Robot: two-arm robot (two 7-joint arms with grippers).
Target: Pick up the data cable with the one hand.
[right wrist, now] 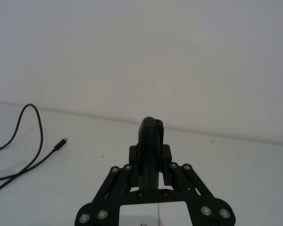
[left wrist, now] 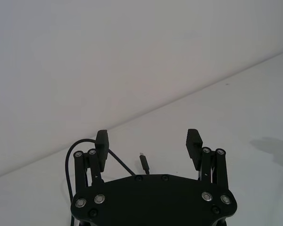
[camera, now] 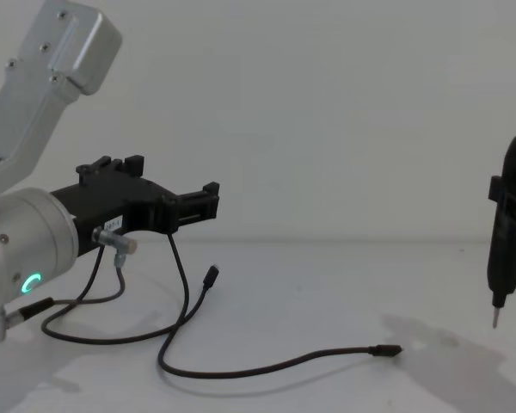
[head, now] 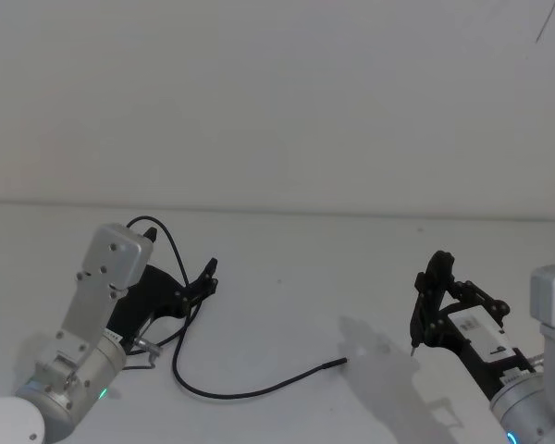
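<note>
**White table, cord lying under the left gripper**

White table [head: 305, 277] and a bare pale wall [head: 277, 92] make up the whole setting. The data cable [head: 277, 387] is laid flat on the table. A loop of it is curled on the robot's left side. From there one strand is run toward the robot, then swept out to the right, and it is ended by the near plug [camera: 385, 350] roughly midway between the two arms.

The left gripper [left wrist: 148, 141] is held above the looped part with its jaws spread wide and nothing between them. In the chest view it is seen raised clear of the cord, not touching it. In the left wrist view the far plug [left wrist: 142, 160] is found just ahead, within the span of the jaws, with its long axis pointing away from the gripper.

The right gripper [right wrist: 151, 162] is parked well apart on the right and appears clenched on a pen-shaped tool [camera: 506, 232].

The left arm is judged much the nearer. The coming move is judged to be a drop onto the cord below, which the spread jaws already straddle.
</note>
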